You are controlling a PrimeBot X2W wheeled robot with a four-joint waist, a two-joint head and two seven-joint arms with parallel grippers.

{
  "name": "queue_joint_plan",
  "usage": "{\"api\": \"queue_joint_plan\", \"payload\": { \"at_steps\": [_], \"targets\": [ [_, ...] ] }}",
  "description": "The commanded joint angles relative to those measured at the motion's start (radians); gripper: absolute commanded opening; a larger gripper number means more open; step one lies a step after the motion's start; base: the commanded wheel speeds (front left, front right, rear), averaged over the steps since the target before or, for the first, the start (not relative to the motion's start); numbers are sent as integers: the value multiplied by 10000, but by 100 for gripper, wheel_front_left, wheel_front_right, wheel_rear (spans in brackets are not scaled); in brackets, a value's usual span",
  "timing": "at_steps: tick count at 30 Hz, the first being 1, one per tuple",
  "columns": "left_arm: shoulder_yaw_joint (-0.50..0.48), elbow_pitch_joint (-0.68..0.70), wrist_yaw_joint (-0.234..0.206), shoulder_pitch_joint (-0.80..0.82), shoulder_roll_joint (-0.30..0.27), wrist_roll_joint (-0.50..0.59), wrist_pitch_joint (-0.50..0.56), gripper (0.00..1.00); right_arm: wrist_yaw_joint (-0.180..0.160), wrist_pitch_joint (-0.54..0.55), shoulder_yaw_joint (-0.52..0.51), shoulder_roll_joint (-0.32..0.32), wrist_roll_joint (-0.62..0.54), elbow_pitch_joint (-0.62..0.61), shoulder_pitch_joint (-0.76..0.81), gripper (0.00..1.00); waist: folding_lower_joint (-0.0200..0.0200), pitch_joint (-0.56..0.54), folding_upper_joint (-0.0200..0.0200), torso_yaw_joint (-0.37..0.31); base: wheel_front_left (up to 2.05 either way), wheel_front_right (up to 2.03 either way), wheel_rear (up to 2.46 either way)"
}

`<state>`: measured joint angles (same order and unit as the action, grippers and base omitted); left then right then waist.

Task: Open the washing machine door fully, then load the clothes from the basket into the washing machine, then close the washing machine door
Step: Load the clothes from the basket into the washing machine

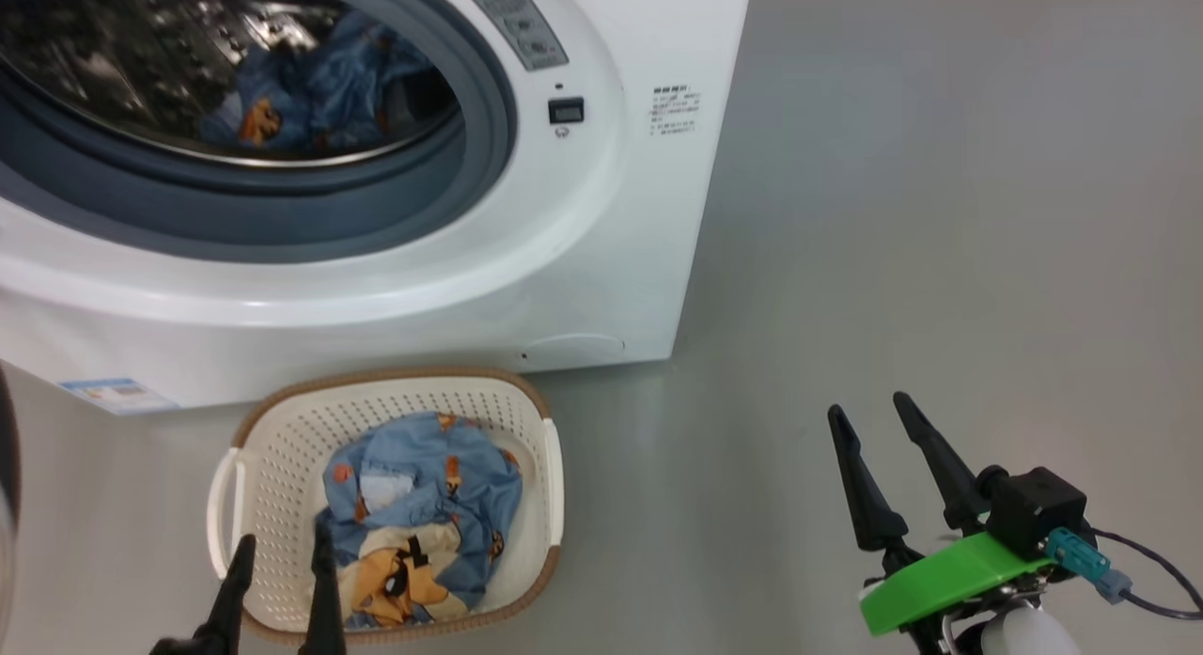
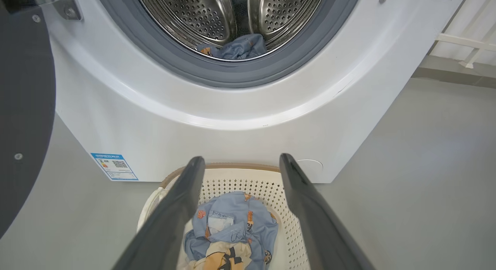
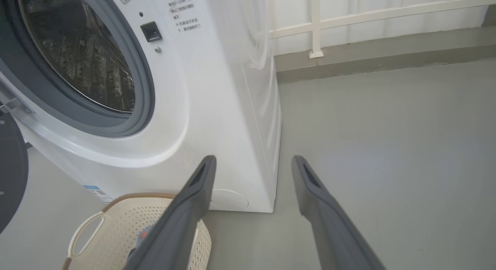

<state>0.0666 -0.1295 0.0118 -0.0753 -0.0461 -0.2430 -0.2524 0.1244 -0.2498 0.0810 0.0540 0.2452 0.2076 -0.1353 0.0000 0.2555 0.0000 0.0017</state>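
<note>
Closest to the head camera, the left gripper (image 1: pixel 284 535) hangs over the near rim of the basket (image 1: pixel 282 448), its two dark fingers spread apart and holding nothing. Under them the clothes (image 1: pixel 423 486) lie in a loose blue heap (bear print up), and another piece already sits low in the drum (image 1: pixel 141 54) of the washing machine (image 1: pixel 601 241). I'd judge that fabric light, limp and quick to slide, so a deep pinch into a bunched fold near the middle of the heap looks the safest hold; an edge would probably trail. Off to the right, the right gripper (image 1: pixel 868 406) hovers above bare floor (image 1: pixel 940 213), fingers likewise apart, empty, well away from the basket.

From the left wrist, the fingers point forward and down, straddling the heap without touching it, as far as I can tell; the washing machine door (image 2: pixel 23 107) stands swung out at the left.

From the right wrist, the fingers aim at the machine's lower front corner, with the basket down to their left.
</note>
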Motion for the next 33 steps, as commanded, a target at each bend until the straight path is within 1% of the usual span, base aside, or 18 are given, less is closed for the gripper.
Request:
{"api": "queue_joint_plan", "payload": {
  "at_steps": [1, 9, 10, 15, 20, 24, 33],
  "targets": [
    [-288, -46, 134, 396, -42, -124, -93, 100, 63, -120, 204, -38, -121, -292, -283, 100, 0, 719, 0, -156, 0, 0, 0],
    [-514, -1781, 760, 1787, -45, 13, -93, 100, 63, -120, 150, -38, -243, -566, -684, 100, 0, 2008, 0, -528, 0, 0, 0],
    [-514, -1781, 760, 1787, -45, 13, -93, 100, 63, -120, 150, -38, -243, -566, -684, 100, 0, 2008, 0, -528, 0, 0, 0],
    [-507, -2863, 1025, 2656, -236, 253, -93, 100, 63, -120, 200, -38, -140, -746, -910, 100, 0, 2762, 0, -819, 0, 0, 0],
    [-493, -4098, 1145, 3549, -469, 33, -93, 100, 63, -120, 159, -38, -92, -960, -1090, 100, 0, 3463, 0, -1043, 0, 0, 0],
    [-214, -5172, 1180, 4327, -851, -234, -93, 100, 63, -120, 177, -38, -12, -1096, -1205, 100, 0, 3980, 0, -1207, 0, 0, 0],
    [965, -7042, 1187, 5849, -1792, -1282, 44, 100, 63, -120, 185, -38, 241, -1404, -1456, 100, 0, 5153, 0, -1455, 0, 0, 0]
  ]
}}
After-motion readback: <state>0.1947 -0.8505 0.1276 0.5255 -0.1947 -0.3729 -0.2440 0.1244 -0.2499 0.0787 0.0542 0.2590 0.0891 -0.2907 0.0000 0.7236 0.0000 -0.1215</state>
